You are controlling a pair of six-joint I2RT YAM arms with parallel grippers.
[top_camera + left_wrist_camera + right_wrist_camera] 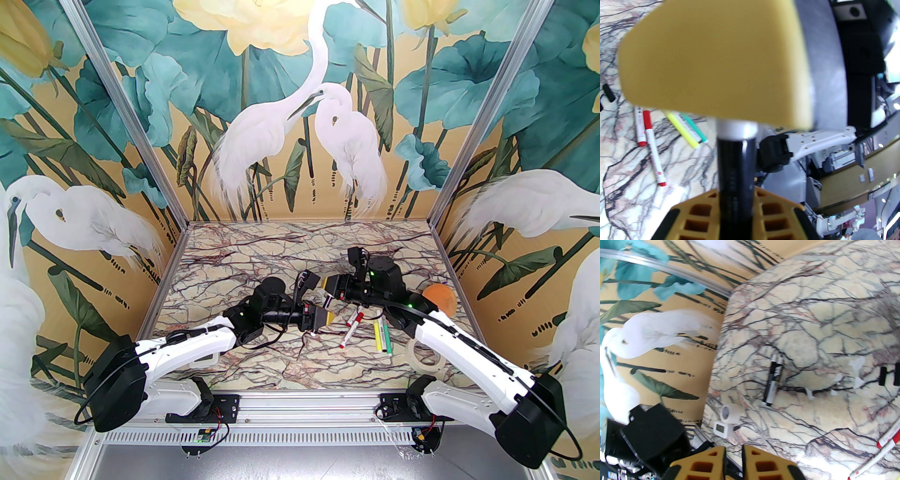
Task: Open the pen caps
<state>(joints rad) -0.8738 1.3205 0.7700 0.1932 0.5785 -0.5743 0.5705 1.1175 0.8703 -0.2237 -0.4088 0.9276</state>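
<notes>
Yellow left fingers (pixel 698 218) are clamped on a black pen barrel (pixel 737 168), whose long axis runs straight away from them. Its whitish pen cap (pixel 737 130) points outward and is partly hidden behind the closed right fingers (pixel 717 58). Red-capped markers (pixel 654 150) lie on the tabletop (pixel 628 199) beyond.

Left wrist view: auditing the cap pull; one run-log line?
left gripper: shut on black marker | right gripper: shut on its white end | red-capped markers: on table
</notes>
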